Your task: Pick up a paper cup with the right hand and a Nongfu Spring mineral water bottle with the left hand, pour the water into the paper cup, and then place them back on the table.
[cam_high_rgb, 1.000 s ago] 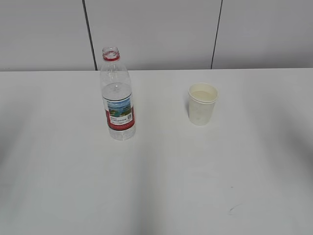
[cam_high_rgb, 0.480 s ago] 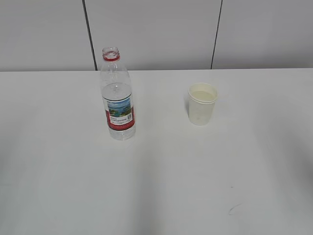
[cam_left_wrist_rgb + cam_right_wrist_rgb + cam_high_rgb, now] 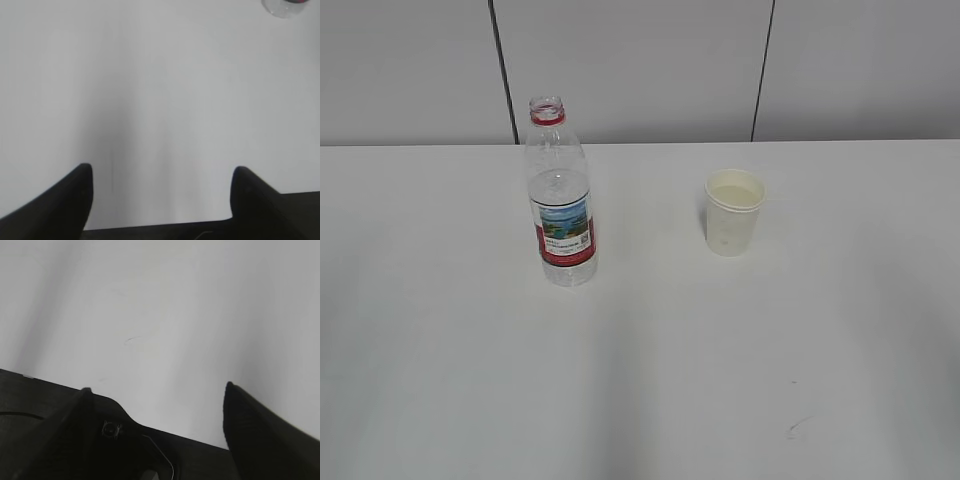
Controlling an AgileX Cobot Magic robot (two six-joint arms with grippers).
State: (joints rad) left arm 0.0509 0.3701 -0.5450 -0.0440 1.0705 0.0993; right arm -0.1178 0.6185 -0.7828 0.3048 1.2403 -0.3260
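The left hand (image 3: pixel 161 200) hangs over bare table (image 3: pixel 160 100) with its two dark fingers spread wide apart and nothing between them; only the clear base of the Nongfu Spring mineral water bottle (image 3: pixel 285 7) shows, at the far upper right corner of the left wrist view, well away from the fingers. The right hand (image 3: pixel 155 425) is likewise spread and empty, above the table's near edge, with a faint scuff mark (image 3: pixel 132 339) ahead of it and no cup in its view. Neither arm appears in the exterior view.

There, the bottle (image 3: pixel 560 195) stands upright and uncapped on the left, water reaching near its shoulder. The paper cup (image 3: pixel 734 212) stands upright to its right, well apart from it.

Judging from this, the step in hand is the reach. The left hand would do well to swing toward the bottle and close on the labelled midsection, level and square, since the open neck will spill if the bottle is bumped or squeezed hard. The right hand should take the cup low on its wall with a light grip, as thin paper crushes easily.
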